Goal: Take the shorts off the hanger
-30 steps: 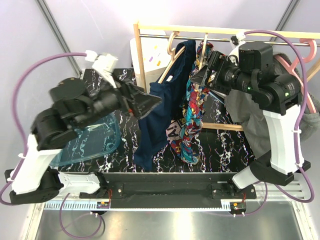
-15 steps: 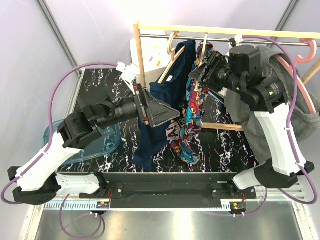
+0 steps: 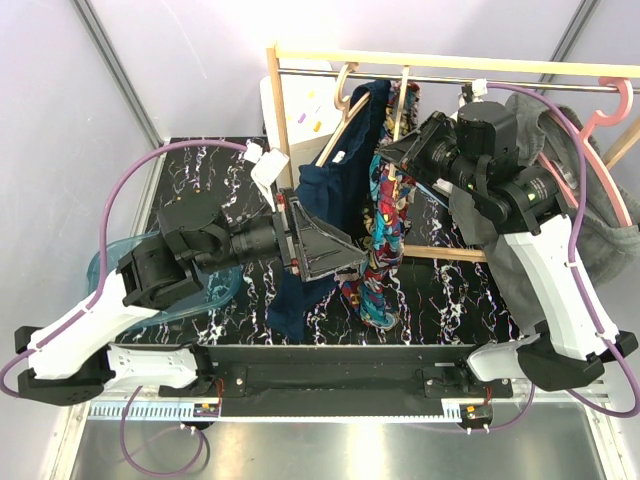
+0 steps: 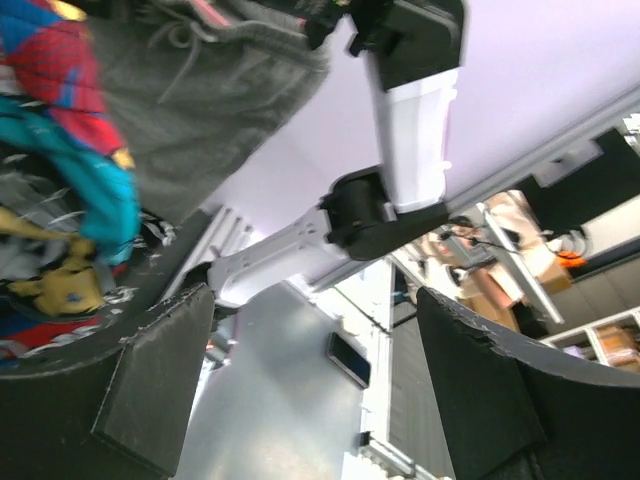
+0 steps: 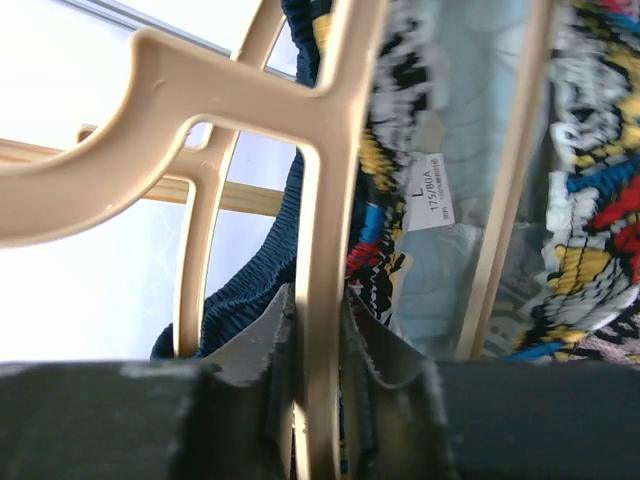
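Observation:
Three shorts hang from a rail: navy blue [image 3: 335,190], cartoon-print [image 3: 385,225] and dark grey [image 3: 495,235]. My right gripper [image 3: 392,160] is shut on the upright bar of the tan hanger [image 5: 322,250] that carries the cartoon-print shorts [image 5: 590,200]; its jaws [image 5: 322,345] pinch the bar, with the navy shorts [image 5: 245,300] behind. My left gripper [image 3: 345,258] stands open in front of the navy shorts, high up, holding nothing. In the left wrist view its fingers [image 4: 150,390] are wide apart, the cartoon-print shorts [image 4: 60,150] and grey shorts [image 4: 200,90] at upper left.
The wooden rack frame [image 3: 450,62] spans the back of the marbled table [image 3: 440,290]. A pink hanger [image 3: 600,120] holds the grey shorts at right. A clear blue container [image 3: 222,285] lies under my left arm. A white board [image 3: 300,110] stands behind the rack.
My right gripper has closed on the tan hanger. My left arm has swung right and back, keeping its open gripper by the navy shorts.

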Motion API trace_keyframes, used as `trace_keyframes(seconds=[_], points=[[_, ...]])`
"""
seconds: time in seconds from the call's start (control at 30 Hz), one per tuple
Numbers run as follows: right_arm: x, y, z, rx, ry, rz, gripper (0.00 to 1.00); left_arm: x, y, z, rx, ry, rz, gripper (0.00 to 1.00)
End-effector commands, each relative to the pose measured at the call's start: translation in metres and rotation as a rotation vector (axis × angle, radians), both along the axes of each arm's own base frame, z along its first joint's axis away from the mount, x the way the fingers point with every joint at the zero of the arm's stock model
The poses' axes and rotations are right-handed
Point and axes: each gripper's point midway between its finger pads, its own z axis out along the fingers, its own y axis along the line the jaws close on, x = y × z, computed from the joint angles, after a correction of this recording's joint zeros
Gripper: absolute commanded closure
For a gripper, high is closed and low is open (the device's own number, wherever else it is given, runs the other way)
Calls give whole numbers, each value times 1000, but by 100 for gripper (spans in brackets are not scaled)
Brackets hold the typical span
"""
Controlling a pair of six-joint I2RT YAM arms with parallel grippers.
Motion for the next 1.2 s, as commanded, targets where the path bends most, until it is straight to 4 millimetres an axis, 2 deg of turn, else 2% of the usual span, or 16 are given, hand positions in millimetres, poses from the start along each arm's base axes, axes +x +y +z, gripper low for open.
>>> trace_keyframes(seconds=[0.0, 0.1, 0.13, 0.17, 0.3, 0.43, 0.53, 0.6, 0.63, 0.67, 0.7, 0.73, 0.77, 0.87, 0.97, 1.17], points=[[2, 4, 39, 76, -128, 10, 85, 11, 19, 12, 30, -102, 100, 14], [3, 5, 43, 92, -142, 7, 91, 19, 25, 8, 82, -149, 142, 14], [3, 5, 44, 94, -145, 7, 92, 20, 27, 13, 81, -175, 151, 14], [2, 4, 46, 101, -154, 6, 92, 24, 26, 9, 102, -175, 165, 14], [-6, 9, 57, 146, -179, 49, 100, 29, 21, 15, 112, -206, 178, 14], [-17, 12, 69, 184, -205, 90, 100, 33, 17, 16, 134, -242, 177, 13], [-24, 11, 65, 189, -220, 110, 100, 36, 15, 16, 153, -269, 181, 13], [-24, 9, 54, 152, -233, 108, 100, 40, 14, 13, 175, -287, 188, 13], [-24, 8, 59, 143, -276, 114, 100, 41, 14, 13, 179, -292, 191, 12], [-23, 12, 49, 70, -327, 159, 100, 42, 13, 13, 185, -298, 193, 12], [-22, 13, 48, 46, -364, 177, 100, 43, 13, 13, 190, -307, 194, 12], [-23, 11, 57, 44, -425, 178, 100, 43, 12, 13, 191, -309, 196, 12], [-20, 13, 49, -13, -468, 196, 100, 45, 12, 13, 194, -311, 202, 12], [-17, 12, 53, -93, -579, 219, 100, 48, 9, 13, 200, -316, 204, 12], [-16, 12, 53, -136, -629, 230, 100, 47, 4, 11, 204, -316, 183, 11], [-27, 18, 46, -160, -706, 303, 100, 46, 1, 10, 205, -316, 156, 10]])
